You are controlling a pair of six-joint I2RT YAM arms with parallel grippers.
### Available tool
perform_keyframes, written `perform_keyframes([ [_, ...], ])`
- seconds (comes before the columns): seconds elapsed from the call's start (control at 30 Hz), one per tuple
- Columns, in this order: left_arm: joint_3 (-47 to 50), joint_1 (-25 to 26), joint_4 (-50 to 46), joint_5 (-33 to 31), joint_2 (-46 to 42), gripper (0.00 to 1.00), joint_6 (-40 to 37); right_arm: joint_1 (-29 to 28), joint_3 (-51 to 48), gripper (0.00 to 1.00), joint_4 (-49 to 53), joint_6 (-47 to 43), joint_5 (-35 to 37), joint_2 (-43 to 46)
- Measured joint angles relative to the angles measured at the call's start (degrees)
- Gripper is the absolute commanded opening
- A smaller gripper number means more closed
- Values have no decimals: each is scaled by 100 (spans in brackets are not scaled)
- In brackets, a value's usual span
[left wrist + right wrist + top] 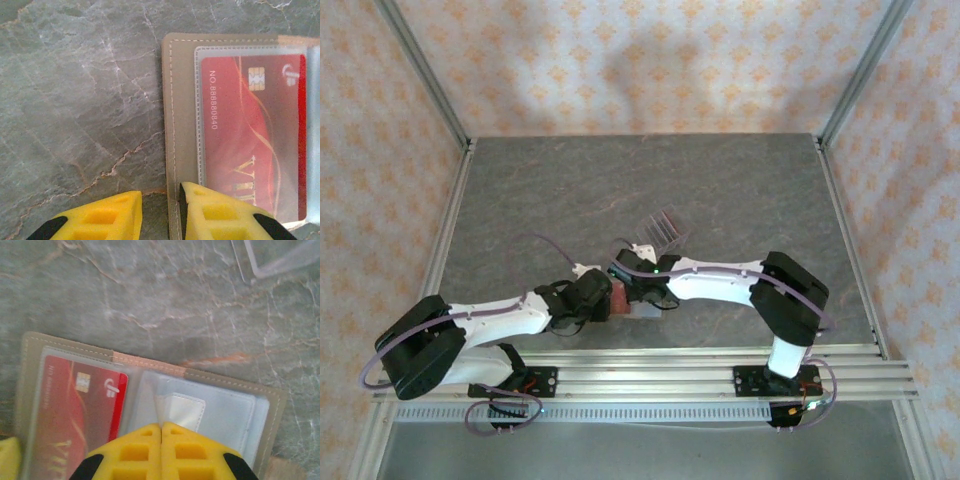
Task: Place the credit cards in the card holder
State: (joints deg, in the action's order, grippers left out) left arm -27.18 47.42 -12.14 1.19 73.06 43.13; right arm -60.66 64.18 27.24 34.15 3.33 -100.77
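Note:
The card holder [642,306] lies opened flat on the table, tan border [180,100] up, with clear sleeves inside [230,410]. A red credit card [250,130] with a gold chip sits inside the left sleeve [75,410]. My left gripper [160,192] stands at the holder's left edge, jaws apart: one finger is over the bare table, the other rests on the tan border. My right gripper [161,426] is shut at the holder's middle, and a thin clear sleeve leaf rises into the seam between its fingertips. Both grippers meet over the holder [620,295].
A clear slotted plastic stand [660,228] stands just behind the holder; its corner [280,260] shows at the upper right of the right wrist view. Grey marbled table [720,190] spreads all round, with metal rails along the sides.

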Motion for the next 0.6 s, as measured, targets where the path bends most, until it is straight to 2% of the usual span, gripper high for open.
perform_keyframes([
  [0.07,0,72,20,-101,42,27,50,13,138,2,24,4,-50,-2],
  [0.23,0,199,59,-302,131,26,181,87,210,19,9,61,-267,-20],
  [0.33,0,210,79,-334,164,26,247,151,197,26,-122,181,-490,-55],
  [0.6,2,216,87,-363,170,26,391,310,-258,38,-1056,608,-1202,-118],
])
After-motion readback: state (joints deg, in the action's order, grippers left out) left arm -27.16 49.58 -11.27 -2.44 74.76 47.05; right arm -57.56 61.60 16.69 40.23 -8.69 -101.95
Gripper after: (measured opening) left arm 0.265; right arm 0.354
